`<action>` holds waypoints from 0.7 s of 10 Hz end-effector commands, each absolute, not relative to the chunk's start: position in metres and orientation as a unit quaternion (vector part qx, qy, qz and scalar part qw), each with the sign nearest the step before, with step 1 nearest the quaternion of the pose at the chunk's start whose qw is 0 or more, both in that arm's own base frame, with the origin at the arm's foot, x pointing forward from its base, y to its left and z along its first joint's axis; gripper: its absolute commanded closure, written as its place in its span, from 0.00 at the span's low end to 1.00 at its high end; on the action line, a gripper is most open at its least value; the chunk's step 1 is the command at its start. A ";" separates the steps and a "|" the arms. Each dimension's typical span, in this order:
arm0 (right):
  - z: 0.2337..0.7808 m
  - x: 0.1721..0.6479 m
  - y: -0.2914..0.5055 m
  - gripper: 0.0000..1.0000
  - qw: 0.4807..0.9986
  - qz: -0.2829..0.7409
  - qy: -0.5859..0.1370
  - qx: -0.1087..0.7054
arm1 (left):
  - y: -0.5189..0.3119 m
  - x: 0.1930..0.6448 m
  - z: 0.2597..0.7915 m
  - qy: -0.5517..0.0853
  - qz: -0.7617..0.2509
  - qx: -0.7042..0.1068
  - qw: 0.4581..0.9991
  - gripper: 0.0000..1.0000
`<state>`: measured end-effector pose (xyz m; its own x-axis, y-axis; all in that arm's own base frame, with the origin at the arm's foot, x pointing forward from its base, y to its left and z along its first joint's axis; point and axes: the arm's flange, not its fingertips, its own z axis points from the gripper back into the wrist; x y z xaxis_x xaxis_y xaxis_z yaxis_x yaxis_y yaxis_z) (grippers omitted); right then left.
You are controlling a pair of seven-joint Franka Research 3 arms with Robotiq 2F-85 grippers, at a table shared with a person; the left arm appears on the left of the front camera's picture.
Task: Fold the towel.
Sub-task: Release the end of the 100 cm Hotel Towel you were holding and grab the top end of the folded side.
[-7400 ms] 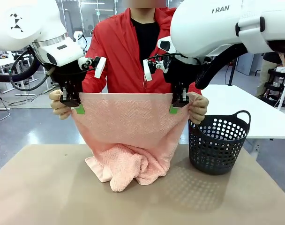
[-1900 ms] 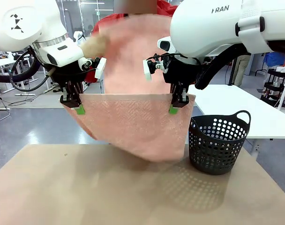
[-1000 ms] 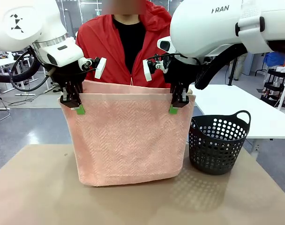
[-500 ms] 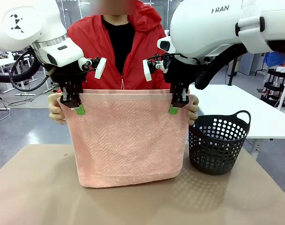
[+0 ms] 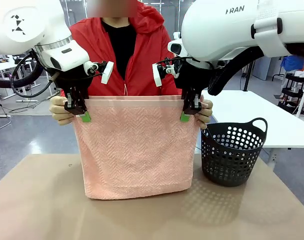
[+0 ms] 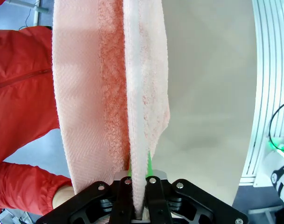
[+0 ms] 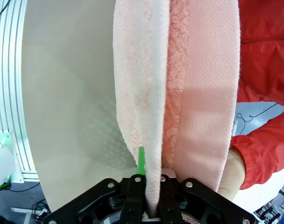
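Front, towel (image 5: 137, 145): hangs doubled at the picture's centre, two hem bands level along the top. The lower fold is down at the table (image 5: 42, 210); contact cannot be told.
Front, left gripper (image 5: 77, 111): at the towel's 10 o'clock corner, fingers pinched tight on the top edge.
Front, right gripper (image 5: 189, 111): at the 2 o'clock corner, fingers pinched tight on the same edge.
Front, hands: one hand (image 5: 59, 109) just outside the left gripper, the other hand (image 5: 206, 112) just outside the right gripper, both at the top edge.
Front, basket (image 5: 232, 152): black, perforated, upright on the table at 4 o'clock of the towel, just beside it.
Front, jacket (image 5: 142, 55): red, behind the towel at 12 o'clock.
Left wrist, gripper (image 6: 137, 179): at 6 o'clock, fingers narrow, clamped on the pale hem.
Left wrist, towel (image 6: 86, 93): two layers running from 6 to 12 o'clock; table (image 6: 207, 93) at 3 o'clock, sleeve (image 6: 20, 93) at 9 o'clock.
Right wrist, gripper (image 7: 151, 179): at 6 o'clock, fingers narrow, clamped on the pale hem.
Right wrist, towel (image 7: 202, 93): two layers running from 6 to 12 o'clock; table (image 7: 67, 93) at 9 o'clock, hand (image 7: 233, 172) at 4 o'clock touching the outer layer.
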<state>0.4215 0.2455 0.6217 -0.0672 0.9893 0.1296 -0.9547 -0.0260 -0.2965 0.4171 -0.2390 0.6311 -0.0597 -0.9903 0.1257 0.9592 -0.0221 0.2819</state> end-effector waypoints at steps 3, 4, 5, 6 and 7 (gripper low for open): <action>0.622 0.422 0.245 1.00 0.681 0.714 -0.154 -0.058 | -0.239 0.418 0.632 -0.148 -0.712 0.053 0.684 1.00; 0.622 0.422 0.245 1.00 0.681 0.714 -0.154 -0.058 | -0.239 0.418 0.632 -0.148 -0.712 0.053 0.684 1.00; 0.622 0.422 0.245 1.00 0.681 0.714 -0.154 -0.058 | -0.239 0.418 0.632 -0.148 -0.712 0.053 0.684 1.00; 0.622 0.421 0.245 0.98 0.681 0.714 -0.154 -0.056 | -0.239 0.417 0.631 -0.147 -0.713 0.053 0.684 0.64; 0.622 0.420 0.244 0.67 0.680 0.712 -0.162 -0.063 | -0.237 0.416 0.633 -0.154 -0.717 0.059 0.677 0.49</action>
